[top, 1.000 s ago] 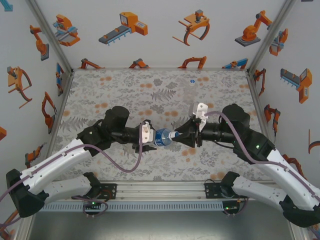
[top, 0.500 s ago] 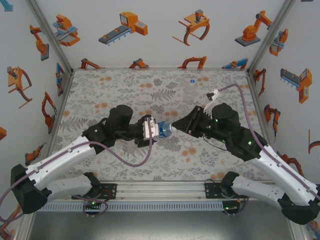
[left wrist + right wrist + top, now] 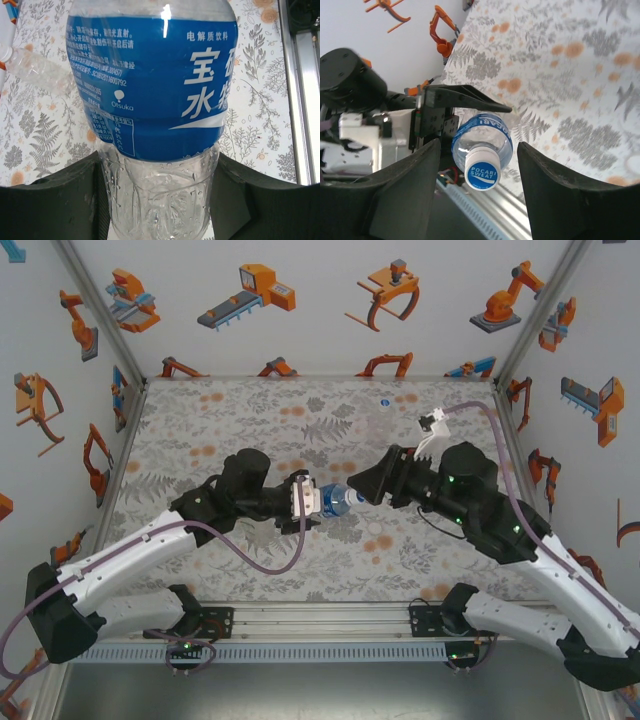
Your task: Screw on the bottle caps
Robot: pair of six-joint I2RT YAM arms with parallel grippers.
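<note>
cap: white screw cap (image 3: 482,173), blue print on top, sits on the neck of the blue-label bottle (image 3: 333,502). How tight it is, can't tell.
bottle: clear plastic, blue label, droplets inside, lying sideways with the neck pointing right. It is over the middle of the bench (image 3: 250,420), a bit to the near side, and looks lifted off the surface.
left claw (image 3: 320,502): clamped on the bottle's lower body, one finger on each side, per the left wrist view. Holding it steady as the anchor.
right claw (image 3: 479,150): fingers spread, one on each side of the cap, and neither touches it. Gripping nothing.
arms: both reach in toward the centre, claws nose to nose, with the bottle between them.
other: a second clear bottle (image 3: 37,70) stands on the bench at the far left in the left wrist view. Can't tell if it is capped.
step: screwing the cap on the blue-label bottle. My read is that the right claw is lined up on the cap but not biting it.
progress: first bottle's cap is on the neck, and seating is unconfirmed. Other bottles look not yet handled.
next move: right claw needs to close squarely on the cap rim and stay on the neck axis. Then it twists while the left claw keeps its clamp so the bottle doesn't spin.
risk: an off-centre pinch could cock the cap or slip on the smooth rim.
</note>
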